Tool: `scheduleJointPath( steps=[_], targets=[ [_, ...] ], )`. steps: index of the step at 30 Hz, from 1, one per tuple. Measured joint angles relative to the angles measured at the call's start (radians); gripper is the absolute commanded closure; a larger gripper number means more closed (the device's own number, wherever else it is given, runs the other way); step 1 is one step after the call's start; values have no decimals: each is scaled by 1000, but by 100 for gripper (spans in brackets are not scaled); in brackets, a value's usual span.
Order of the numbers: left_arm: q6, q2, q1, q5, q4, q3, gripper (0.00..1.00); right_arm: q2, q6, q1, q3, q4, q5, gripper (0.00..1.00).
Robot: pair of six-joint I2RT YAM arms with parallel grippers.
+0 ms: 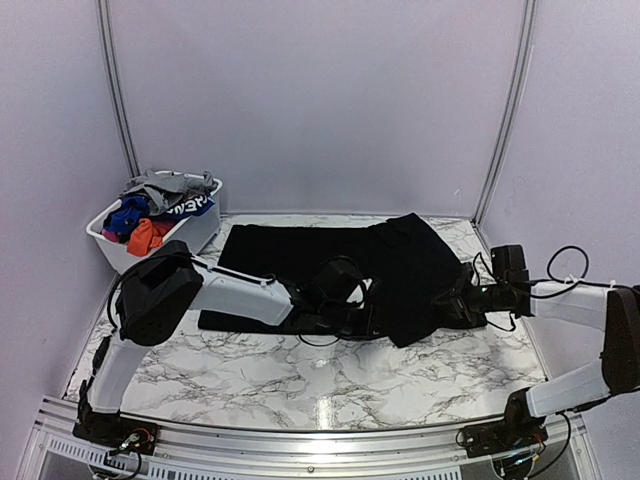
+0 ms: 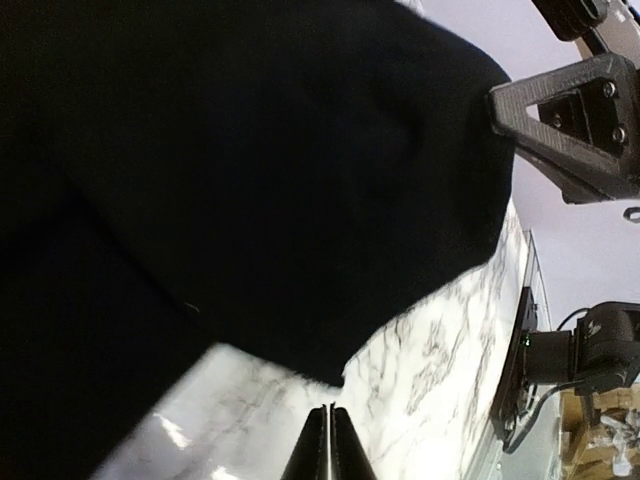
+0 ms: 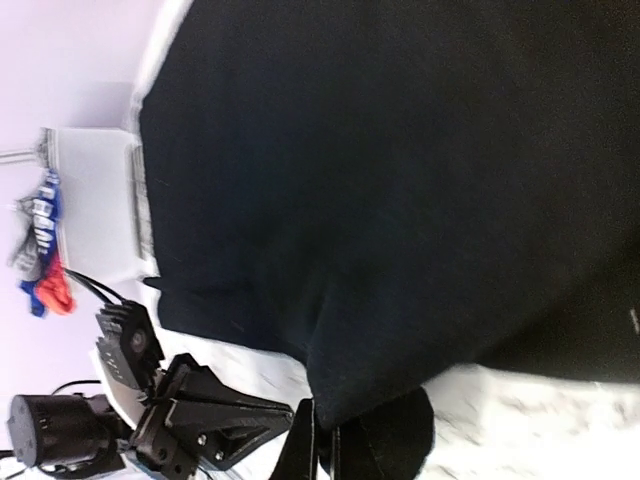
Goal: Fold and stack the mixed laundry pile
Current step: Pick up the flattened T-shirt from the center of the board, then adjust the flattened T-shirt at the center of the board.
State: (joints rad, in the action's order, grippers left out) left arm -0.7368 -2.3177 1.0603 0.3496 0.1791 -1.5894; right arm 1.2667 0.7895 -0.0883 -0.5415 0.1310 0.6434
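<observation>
A black garment (image 1: pixel 300 250) lies spread flat over the far half of the marble worktop (image 1: pixel 330 375), with its near hem toward the two arms. The left arm (image 1: pixel 230 295) reaches across to the middle of that hem. In its wrist view the left jaws are pressed together, only a hairline showing between them, with their tips right at the edge of the cloth over bare marble (whether any fabric is caught there I cannot tell). The right arm (image 1: pixel 570 300) comes in from the right side to the garment's near right corner. The right jaws are together as well, and the dark cloth bunches down into their tips, so they look clamped on the hem. The rest of the laundry pile (image 1: pixel 160 205) (grey, blue and orange-red pieces) sits heaped in a white basket (image 1: pixel 195 232) at the far left corner, close by the left arm's elbow.
</observation>
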Motion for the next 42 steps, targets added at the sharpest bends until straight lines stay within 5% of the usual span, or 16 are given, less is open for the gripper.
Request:
scheduleJointPath(
  steps=[5, 8, 19, 29, 42],
  targets=[
    [10, 100, -76, -45, 0, 32, 46, 125, 31, 0, -142, -112, 13, 100],
    [18, 166, -125, -79, -6, 51, 36, 236, 50, 0, -201, -179, 15, 100],
    [46, 292, -206, -163, -73, 219, 32, 537, 128, 0, -380, -305, -16, 94],
    [47, 339, -260, -202, -99, 286, 25, 643, 139, 20, -559, -354, -37, 51],
    [72, 435, -304, -229, -132, 374, 21, 427, -36, 18, -492, -131, -95, 54]
  ],
)
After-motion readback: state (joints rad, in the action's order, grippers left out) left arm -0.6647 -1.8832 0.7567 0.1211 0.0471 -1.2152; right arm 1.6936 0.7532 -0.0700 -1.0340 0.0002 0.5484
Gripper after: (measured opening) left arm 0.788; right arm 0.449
